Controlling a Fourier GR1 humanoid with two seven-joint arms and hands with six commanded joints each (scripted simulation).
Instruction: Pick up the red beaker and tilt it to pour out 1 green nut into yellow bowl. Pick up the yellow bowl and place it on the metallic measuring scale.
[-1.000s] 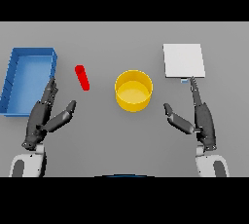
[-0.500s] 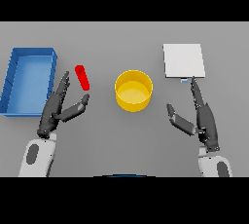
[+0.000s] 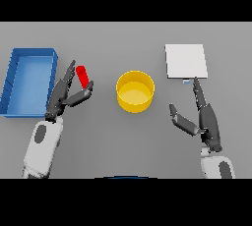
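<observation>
A slim red beaker (image 3: 83, 76) stands on the grey table, left of centre. My left hand (image 3: 64, 94) is right beside it with straight fingers on its left and the thumb reaching under its right side, open around it. The yellow bowl (image 3: 135, 90) sits in the middle of the table, and I can make out nothing lying in it. The metallic measuring scale (image 3: 185, 61) is a flat pale square at the back right. My right hand (image 3: 204, 114) hovers open in front of the scale, fingertips near its front edge.
A blue tray (image 3: 12, 75) lies at the far left, just beyond my left hand.
My left hand has moved forward and to the right, up to the red beaker, with its thumb now near the beaker's base. My right hand has stayed almost where it was, in front of the scale.
</observation>
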